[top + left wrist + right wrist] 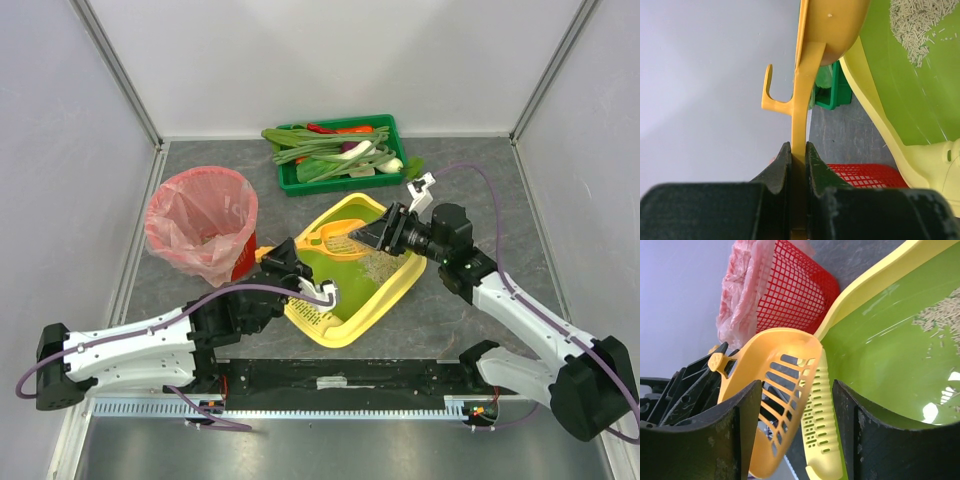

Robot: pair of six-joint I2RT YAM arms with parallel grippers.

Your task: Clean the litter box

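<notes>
Left gripper clamps the orange scoop by its handle. The scoop head points right over the litter box, with the litter just lower right. Right gripper gapes, empty.

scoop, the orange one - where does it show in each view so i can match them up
Top external: scoop at centre, right of the red bin, handle in the left gripper.
Left wrist: scoop handle runs up the middle, head at the top edge.
Right wrist: scoop slotted head, centre-left.
Shared landmark: the red bin, bottom right in left wrist, top in right wrist.
</notes>
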